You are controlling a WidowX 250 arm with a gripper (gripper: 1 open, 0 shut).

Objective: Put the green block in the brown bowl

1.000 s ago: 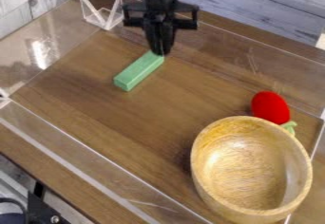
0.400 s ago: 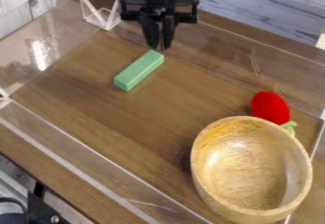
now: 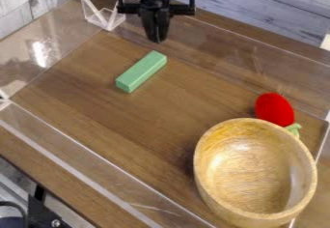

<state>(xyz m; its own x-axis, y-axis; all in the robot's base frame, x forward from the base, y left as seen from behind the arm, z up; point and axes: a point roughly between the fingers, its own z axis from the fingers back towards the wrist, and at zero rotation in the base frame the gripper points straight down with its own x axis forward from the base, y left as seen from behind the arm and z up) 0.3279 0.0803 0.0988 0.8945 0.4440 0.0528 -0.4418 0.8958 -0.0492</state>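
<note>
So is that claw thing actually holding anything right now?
No, nothing is held. The gripper hangs above the table, clear of the green block, which lies flat on the wood. The brown bowl sits empty.

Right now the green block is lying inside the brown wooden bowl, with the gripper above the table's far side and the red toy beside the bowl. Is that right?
Not quite. The green block lies on the wooden table, well apart from the brown wooden bowl, which is empty. The camera view shows it. The rest holds: the gripper is above the far side, and the red toy is beside the bowl.

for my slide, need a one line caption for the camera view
Gripper hangs above the green block; brown bowl sits empty.
</note>
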